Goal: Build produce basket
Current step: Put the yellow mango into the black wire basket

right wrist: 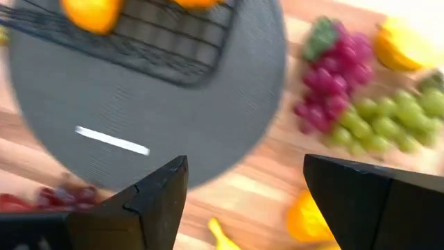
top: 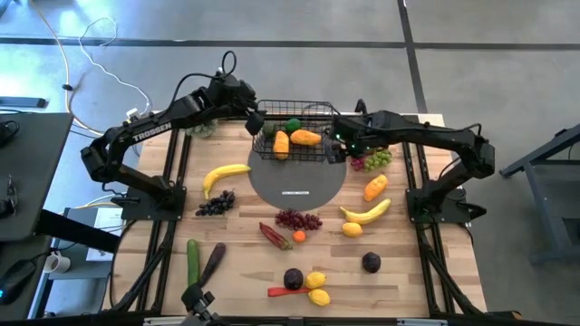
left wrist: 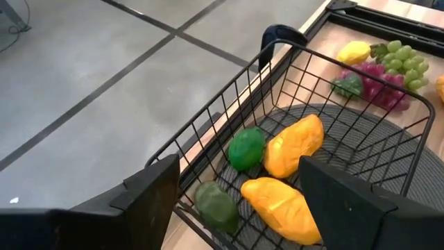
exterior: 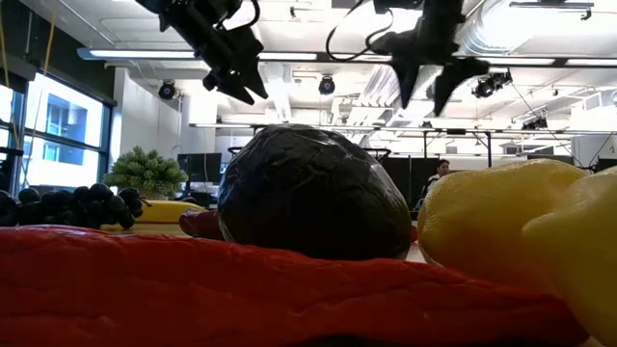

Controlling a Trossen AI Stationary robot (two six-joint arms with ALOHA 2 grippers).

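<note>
Both pincers, left [top: 256,122] and right [top: 342,145], hang released beside the black wire-mesh basket [top: 294,116] holding orange produce [top: 305,138].

Above the basket [top: 294,136] the way is crowded: the left gripper [top: 256,122] hangs at its left rim with jaws spread, and the right gripper [top: 343,145], also spread, sits at its right rim. Inside, two orange pieces [left wrist: 291,144] and two green ones [left wrist: 246,148] fill the left end. The grey disc [top: 297,181] lies bare in front of the basket. Grapes [top: 370,160] block the right side; a banana and dark grapes [top: 216,204] stand left of the disc.
</note>
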